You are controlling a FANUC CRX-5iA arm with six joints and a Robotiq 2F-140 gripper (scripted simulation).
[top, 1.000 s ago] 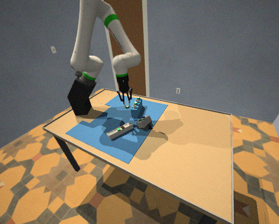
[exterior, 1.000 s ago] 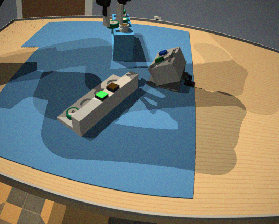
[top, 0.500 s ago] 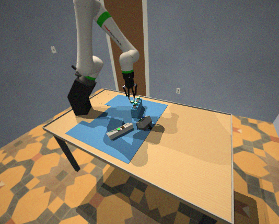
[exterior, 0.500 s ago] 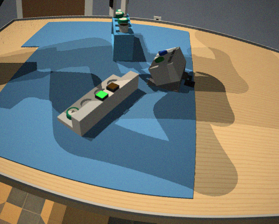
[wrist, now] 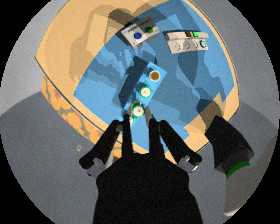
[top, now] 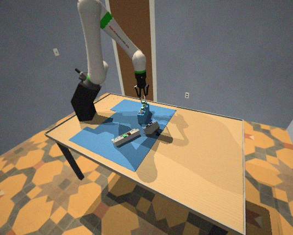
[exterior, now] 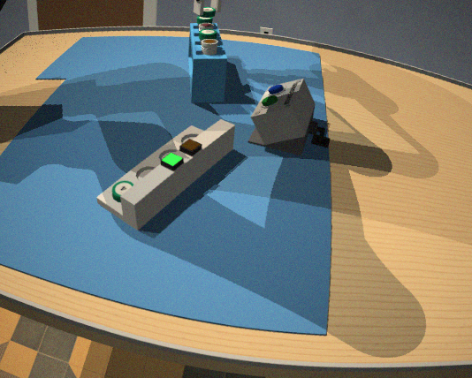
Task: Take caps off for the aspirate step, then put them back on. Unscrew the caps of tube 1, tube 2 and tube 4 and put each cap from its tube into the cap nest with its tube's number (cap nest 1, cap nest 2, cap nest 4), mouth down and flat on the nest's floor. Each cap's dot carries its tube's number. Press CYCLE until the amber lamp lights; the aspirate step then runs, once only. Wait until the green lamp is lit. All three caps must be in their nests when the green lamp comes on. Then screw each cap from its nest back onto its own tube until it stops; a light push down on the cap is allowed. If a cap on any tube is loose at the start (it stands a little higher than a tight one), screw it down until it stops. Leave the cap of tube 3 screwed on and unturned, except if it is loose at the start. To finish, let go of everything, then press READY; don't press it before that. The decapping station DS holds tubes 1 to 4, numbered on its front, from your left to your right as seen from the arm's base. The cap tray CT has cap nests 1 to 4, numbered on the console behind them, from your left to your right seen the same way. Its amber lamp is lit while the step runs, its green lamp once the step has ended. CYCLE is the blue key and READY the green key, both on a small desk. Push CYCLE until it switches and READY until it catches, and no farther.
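Hanging straight down from the arm's wrist, the pincer (top: 142, 99) is clenched on a green cap (exterior: 209, 11) over the open tube second from the far end of the blue decapping station (exterior: 208, 81). In the wrist view the cap (wrist: 136, 111) sits right between the two fingertips, its pale top with a dark dot facing the camera. Whether it rests on the tube beneath or is just above it cannot be told from these views.

In the exterior view, the row on the station runs toward the camera from the held cap: another green cap (exterior: 204, 19), and nearest, an uncapped tube (exterior: 209, 46) with a tan rim.

The grey cap tray (exterior: 150, 194) lies on the blue mat (exterior: 133, 256) nearer the camera, well apart from the pincer. One green cap (exterior: 121, 191) sits in its end nest at the lower left; the other nests visible look hollow. On the console, the green lamp (exterior: 171, 160) glows bright and the amber lamp (exterior: 191, 146) is dark brown.

The small desk (exterior: 285, 119) stands tilted beside the station, carrying the blue key (exterior: 276, 88) and the green key (exterior: 270, 101). All of it rests on the wooden worktop (exterior: 398, 212)
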